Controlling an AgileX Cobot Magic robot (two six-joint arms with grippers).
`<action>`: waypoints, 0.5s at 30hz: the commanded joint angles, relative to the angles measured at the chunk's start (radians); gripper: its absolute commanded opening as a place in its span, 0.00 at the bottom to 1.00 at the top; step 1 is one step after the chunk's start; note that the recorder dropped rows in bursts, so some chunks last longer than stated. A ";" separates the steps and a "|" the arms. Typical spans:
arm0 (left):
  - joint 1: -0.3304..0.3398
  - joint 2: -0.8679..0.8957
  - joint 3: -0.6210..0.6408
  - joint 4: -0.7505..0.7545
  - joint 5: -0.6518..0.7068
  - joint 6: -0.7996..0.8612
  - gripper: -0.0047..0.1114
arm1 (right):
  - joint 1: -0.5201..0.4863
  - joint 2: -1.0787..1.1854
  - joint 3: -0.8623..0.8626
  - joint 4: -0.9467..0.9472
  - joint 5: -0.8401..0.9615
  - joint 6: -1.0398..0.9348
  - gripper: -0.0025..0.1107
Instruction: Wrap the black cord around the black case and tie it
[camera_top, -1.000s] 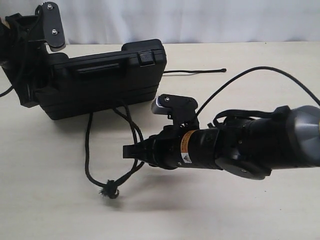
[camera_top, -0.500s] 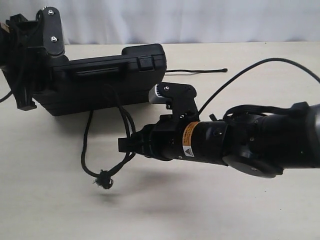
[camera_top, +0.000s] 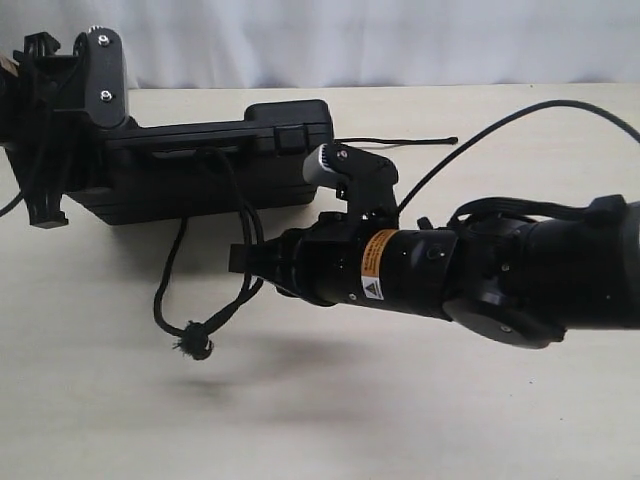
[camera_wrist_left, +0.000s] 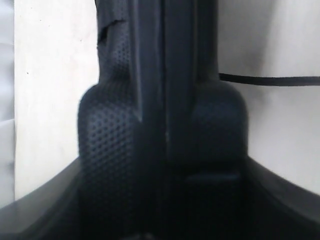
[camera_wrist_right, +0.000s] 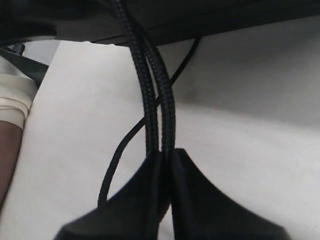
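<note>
**Pinching the cord, clamping the case**

Holds the black case (camera_top: 200, 175) at its left end, clamped between the fingers of the left tool (camera_wrist_left: 162, 165), toward the far left of the surface (camera_top: 330, 420). Grips two strands of the black cord (camera_top: 165, 290) in the closed right tool (camera_top: 243, 260), just in front of the case. Runs up over the case's front face. Ends in a frayed knot (camera_top: 192, 345) dangling below the right tool.

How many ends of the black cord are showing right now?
2. The frayed knotted end dangles below-left of the right gripper; the small tip lies on the table right of the black case.
</note>
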 joint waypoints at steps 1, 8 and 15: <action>0.000 -0.008 0.007 -0.044 0.036 0.005 0.04 | 0.001 0.025 -0.018 0.000 -0.018 0.085 0.06; 0.000 -0.008 0.007 -0.053 0.031 0.005 0.04 | 0.001 0.061 -0.038 -0.016 -0.095 0.190 0.06; 0.000 -0.008 0.007 -0.053 0.026 0.005 0.04 | 0.001 0.061 -0.038 -0.021 -0.217 0.225 0.06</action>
